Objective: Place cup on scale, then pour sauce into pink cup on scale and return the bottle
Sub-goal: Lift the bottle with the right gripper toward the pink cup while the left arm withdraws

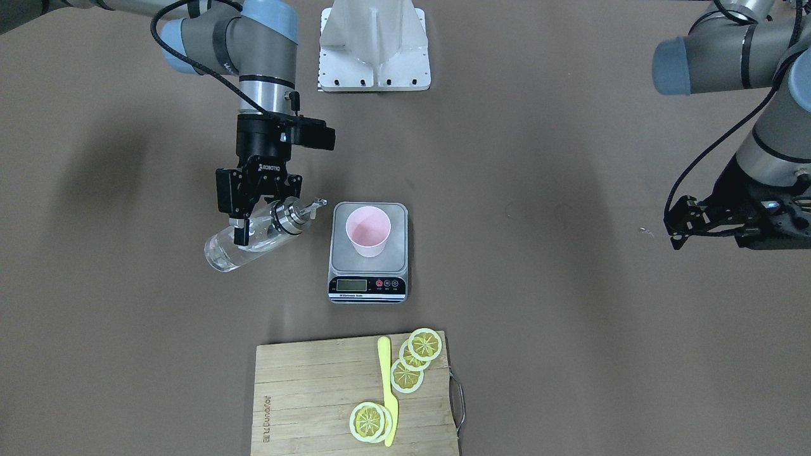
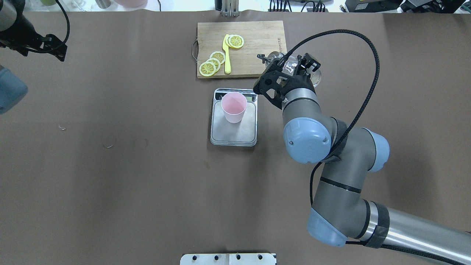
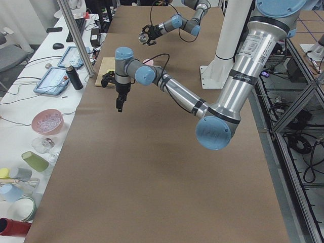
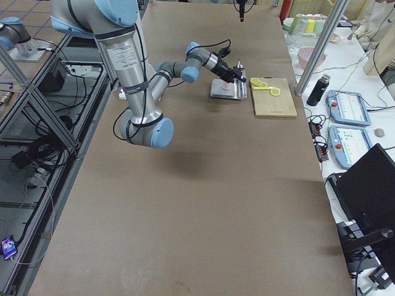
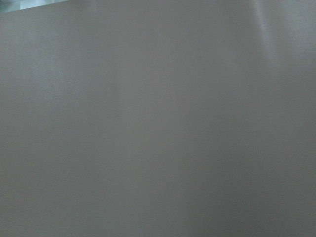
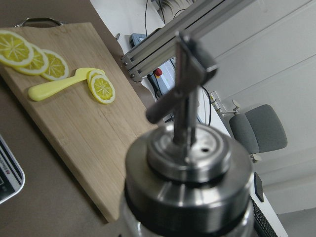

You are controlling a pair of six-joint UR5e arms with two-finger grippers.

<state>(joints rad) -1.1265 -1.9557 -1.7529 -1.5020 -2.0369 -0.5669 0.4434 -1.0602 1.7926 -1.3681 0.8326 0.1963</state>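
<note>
Arms: two, each with one gripper; the order below follows the front-facing view.
Right gripper (image 1: 248, 227): clamped across the one bottle (image 1: 223, 253), just below its metal spout cap (image 1: 291, 215).
Bottle: held tilted off the table, spout end toward the scale and beside it, short of the cup.
Sauce (image 1: 217, 258): clear liquid, seen in the bottle's lower end.
Scale (image 1: 398, 256): one, flat on the table, display strip away from the robot.
Cup (image 1: 368, 231): one, pink, upright on the platform.
Cutting board (image 1: 304, 386): one, carrying five lemon slices (image 1: 424, 344) and one yellow knife (image 1: 386, 386).
Left gripper (image 1: 670, 233): fingers spread, holding nothing, well apart from the scale.
Surface: brown covering (image 1: 570, 354) over the whole table.
Room: bench with tablets (image 3: 50, 81) and a pink bowl (image 3: 47, 121) along one side; aluminium posts (image 3: 76, 38); an office chair (image 6: 256, 131).
</note>
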